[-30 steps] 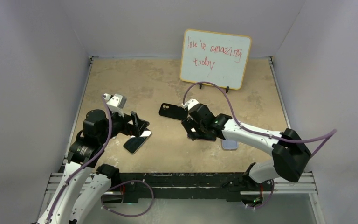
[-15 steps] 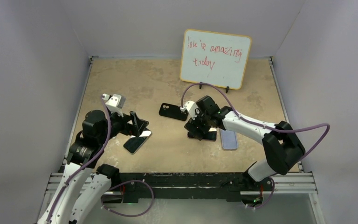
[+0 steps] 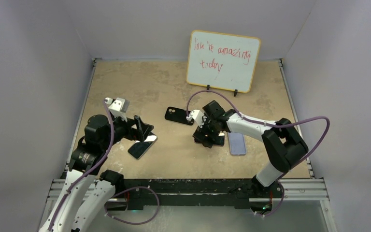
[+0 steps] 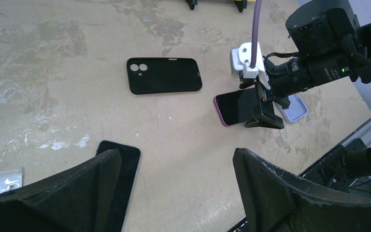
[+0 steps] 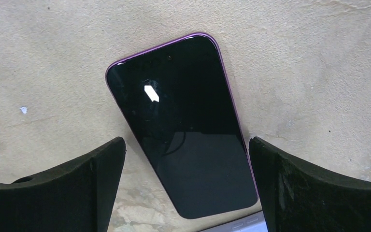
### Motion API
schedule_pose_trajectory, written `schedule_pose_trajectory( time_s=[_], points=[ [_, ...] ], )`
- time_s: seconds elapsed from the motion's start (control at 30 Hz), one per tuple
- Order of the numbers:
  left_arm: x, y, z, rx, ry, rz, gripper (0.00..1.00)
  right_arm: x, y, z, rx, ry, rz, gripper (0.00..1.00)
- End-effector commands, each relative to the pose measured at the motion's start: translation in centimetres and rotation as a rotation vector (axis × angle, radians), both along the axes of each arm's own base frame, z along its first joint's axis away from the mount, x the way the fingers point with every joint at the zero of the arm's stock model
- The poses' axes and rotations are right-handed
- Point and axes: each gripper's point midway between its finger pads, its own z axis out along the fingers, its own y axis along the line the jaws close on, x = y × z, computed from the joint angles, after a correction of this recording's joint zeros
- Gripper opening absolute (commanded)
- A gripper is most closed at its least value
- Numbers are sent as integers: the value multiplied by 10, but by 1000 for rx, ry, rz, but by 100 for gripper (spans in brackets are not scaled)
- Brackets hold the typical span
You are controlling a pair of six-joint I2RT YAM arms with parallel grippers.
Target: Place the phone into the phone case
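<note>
The matte black phone case (image 3: 178, 115) lies flat mid-table, camera cutout to the left; it also shows in the left wrist view (image 4: 164, 75). A purple-edged phone (image 5: 183, 125) lies screen up just right of it (image 3: 216, 140). My right gripper (image 3: 206, 133) hovers open over this phone, one finger on each side (image 5: 186, 147), and does not grip it. My left gripper (image 3: 144, 129) is open and empty (image 4: 176, 159), above a dark phone (image 3: 142, 146) that lies partly under its left finger (image 4: 121, 162).
A lavender phone-sized slab (image 3: 237, 143) lies right of the purple phone, just off its end (image 5: 239, 226). A whiteboard (image 3: 223, 60) stands at the back. White walls close in the table on three sides. A clear packet (image 4: 0, 176) lies near the left gripper.
My right arm's elbow has swung left and forward, and the gripper has turned over the purple phone, staying open. The left arm has not moved.
</note>
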Motion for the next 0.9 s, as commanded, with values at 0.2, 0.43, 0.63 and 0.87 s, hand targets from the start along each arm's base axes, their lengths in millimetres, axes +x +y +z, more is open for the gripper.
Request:
schedule_pose_trajectory(
  time_s=[0.2,0.43,0.63,0.87],
  points=[
    [3,1,3,-11,-14,13,91,9,-3,-4,-29,-15,-9,99],
    [3,1,2,-9,-9,16,91,20,5,8,36,-46,-142,82],
    [3,3,3,-10,-13,24,90,26,6,14,110,-79,-323,65],
    [3,3,2,-10,-10,27,90,24,-11,19,153,-84,-639,60]
  ],
)
